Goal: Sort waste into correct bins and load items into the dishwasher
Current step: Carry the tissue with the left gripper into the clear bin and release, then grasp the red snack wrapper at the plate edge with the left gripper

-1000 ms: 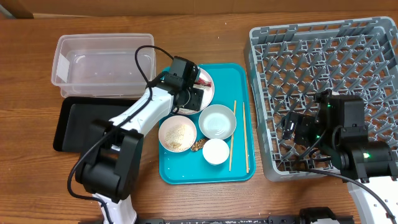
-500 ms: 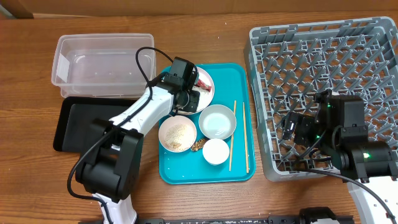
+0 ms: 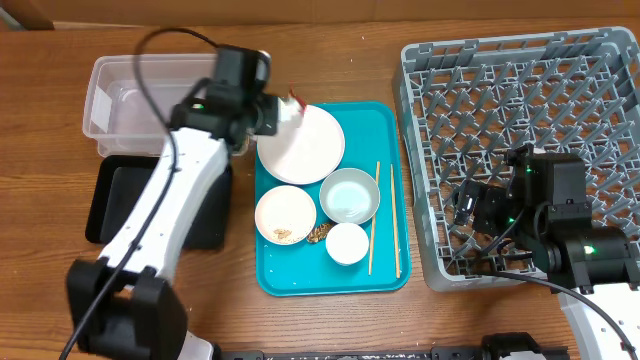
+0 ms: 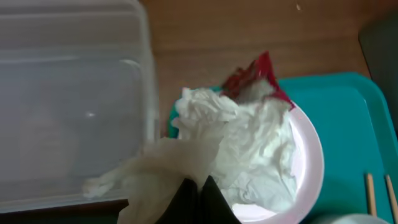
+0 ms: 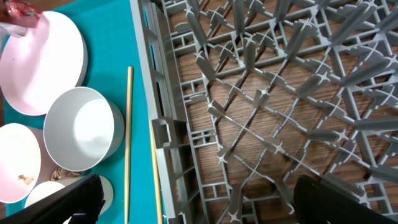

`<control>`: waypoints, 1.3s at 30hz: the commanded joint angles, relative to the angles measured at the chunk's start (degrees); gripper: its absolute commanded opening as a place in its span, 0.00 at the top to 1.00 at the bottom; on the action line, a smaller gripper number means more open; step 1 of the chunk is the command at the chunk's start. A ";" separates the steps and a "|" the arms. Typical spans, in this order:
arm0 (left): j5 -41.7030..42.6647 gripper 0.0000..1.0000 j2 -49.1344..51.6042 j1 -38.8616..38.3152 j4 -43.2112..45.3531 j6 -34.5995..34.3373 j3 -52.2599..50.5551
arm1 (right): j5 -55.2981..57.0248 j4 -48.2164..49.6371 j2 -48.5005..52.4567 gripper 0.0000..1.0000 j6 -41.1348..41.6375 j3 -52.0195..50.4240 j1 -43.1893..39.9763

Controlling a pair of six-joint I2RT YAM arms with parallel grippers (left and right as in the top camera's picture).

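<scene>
The grey dish rack (image 3: 520, 90) takes up the right side of the table. The right gripper (image 5: 199, 196) hangs over the rack's left edge with its 2 fingers spread wide. Next in size, the teal serving tray (image 3: 385, 130) sits in the middle, just beside the rack. To its left are the clear tub (image 3: 150, 100) and, nearer the robot and right against it, the black tray (image 3: 120, 205).

On the teal serving tray, 1 round white plate (image 3: 305, 150) lies at the far end. Nearer the robot, 2 bowls sit side by side: the pale bluish bowl (image 3: 349, 195) and the white bowl (image 3: 285, 213), which has a few brown bits at its bottom. A small white cup (image 3: 347, 243) stands just nearer than the bowls. The 2 wooden chopsticks (image 3: 374, 215) lie lengthwise along the tray's right side.

The left gripper (image 4: 200, 194) is pinched tight on the crumpled white tissue (image 4: 236, 143). The wad hangs above the plate's far-left rim, near the tub's right wall (the red wrapper (image 4: 258, 71) pokes out of its far end). Small brown scraps (image 3: 319, 234) rest on the tray between the white bowl and the cup.
</scene>
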 commanded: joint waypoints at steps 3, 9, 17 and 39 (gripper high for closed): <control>-2.47 0.96 -0.83 5.07 1.03 -0.20 0.76 | -0.31 0.11 -0.31 0.00 0.02 2.01 0.22; -2.47 0.96 -0.83 9.75 1.81 -0.17 0.76 | -0.31 0.11 -0.31 0.00 0.04 2.01 0.22; -2.49 0.96 -0.81 12.09 2.84 -0.17 0.76 | -0.33 0.11 -0.31 0.00 0.04 2.01 0.22; 5.57 0.24 1.60 6.54 13.09 -0.15 0.72 | -0.33 0.13 -0.28 0.00 0.04 2.01 0.22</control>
